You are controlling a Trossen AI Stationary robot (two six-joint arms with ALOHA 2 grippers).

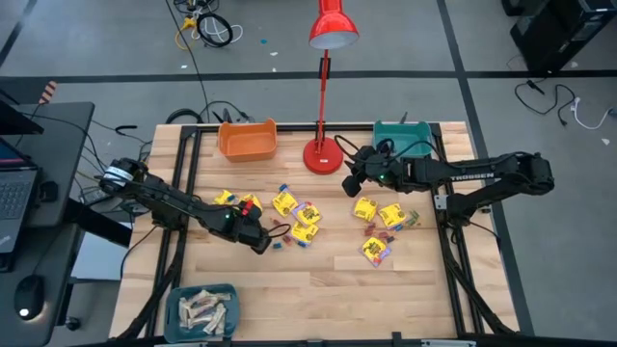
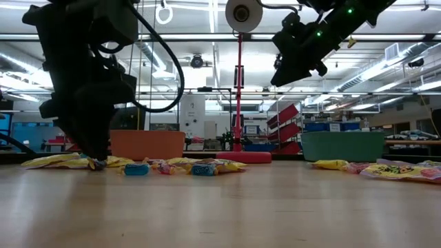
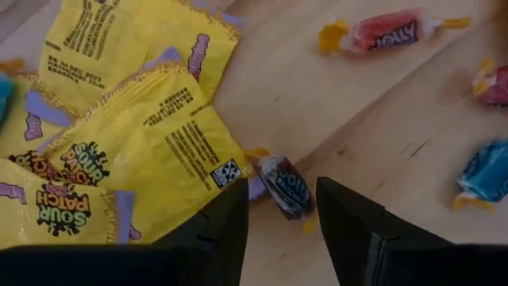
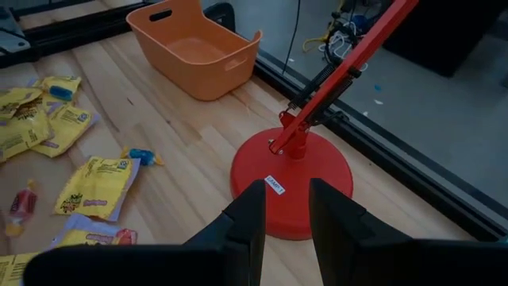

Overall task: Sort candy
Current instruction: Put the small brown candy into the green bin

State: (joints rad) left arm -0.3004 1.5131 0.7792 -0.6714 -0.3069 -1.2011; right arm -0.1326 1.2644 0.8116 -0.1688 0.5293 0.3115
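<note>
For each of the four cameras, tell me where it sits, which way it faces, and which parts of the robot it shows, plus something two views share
High view: overhead, straight down on the table; both arms show.
Low view: at tabletop height, level across the candy into the room; both arms drop in from above.
Left wrist view: on the left arm, looking down at a purple candy between the left gripper, fingers apart.
Right wrist view: on the raised right arm, past the right gripper at the red lamp base.
Shared: the orange bin appears in high, low and right wrist views.

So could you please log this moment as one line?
left gripper: open over dark-wrapped candy | right gripper: raised, empty, above red lamp base
</note>
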